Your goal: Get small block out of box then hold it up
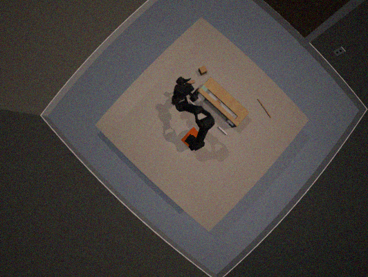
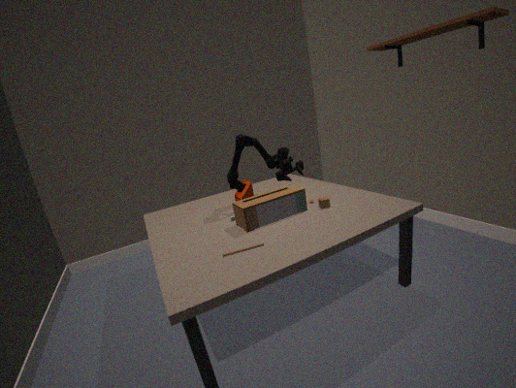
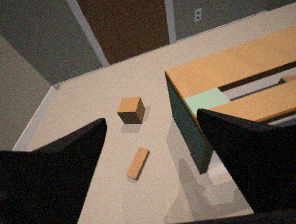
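Note:
A small tan block (image 1: 203,70) (image 2: 324,203) (image 3: 131,110) sits on the table (image 1: 155,180) (image 2: 204,276), outside the box and a little beyond its end. The wooden box (image 1: 228,100) (image 2: 249,215) (image 3: 220,75) has a long slot in its top and a clear front. A green patch (image 3: 207,99) shows at its near end. My gripper (image 1: 188,81) (image 2: 296,167) (image 3: 151,118) is open and empty. It hangs above the table by that end of the box, with the block ahead of the fingers. A small flat tan slat (image 3: 137,162) (image 1: 191,82) lies below the gripper.
A thin wooden stick (image 1: 263,108) (image 2: 242,249) lies on the table on the far side of the box from the arm. A small white piece lies near the box's other end. The arm's orange base (image 1: 188,135) (image 2: 243,188) stands beside the box.

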Robot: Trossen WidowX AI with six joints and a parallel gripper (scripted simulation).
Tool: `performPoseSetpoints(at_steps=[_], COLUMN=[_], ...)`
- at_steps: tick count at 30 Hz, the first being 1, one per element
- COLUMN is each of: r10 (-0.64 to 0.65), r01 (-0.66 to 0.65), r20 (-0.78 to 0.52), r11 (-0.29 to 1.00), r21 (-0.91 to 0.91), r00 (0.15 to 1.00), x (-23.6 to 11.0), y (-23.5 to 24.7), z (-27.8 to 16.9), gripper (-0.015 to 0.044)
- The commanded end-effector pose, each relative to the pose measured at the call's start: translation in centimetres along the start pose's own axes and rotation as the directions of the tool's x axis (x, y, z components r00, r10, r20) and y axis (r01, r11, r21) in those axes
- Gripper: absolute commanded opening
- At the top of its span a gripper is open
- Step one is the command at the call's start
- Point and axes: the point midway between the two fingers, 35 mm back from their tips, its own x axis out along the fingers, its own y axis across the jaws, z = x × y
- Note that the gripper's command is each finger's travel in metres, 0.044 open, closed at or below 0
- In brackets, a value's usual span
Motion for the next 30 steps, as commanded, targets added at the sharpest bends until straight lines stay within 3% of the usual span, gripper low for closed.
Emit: performPoseSetpoints(at_steps=[1,8,15,30], r10=[0.001,0.025,0.056,0.079], r01=[0.000,0.028,0.218,0.547], r20=[-0.003,-0.198,-0.466,-0.715], r11=[1.000,0.966,0.830,0.587], r21=[0.004,0.258,0.513,0.596], r00=[1.000,0.980,0.883,0.695], x=[0.1,3.7,6.2,5.9], y=[0.0,-1.4,-6.4,-14.0], z=[0.1,3.2,6.2,7.7], gripper=[0.0400,0.0400,0.0400,0.0400])
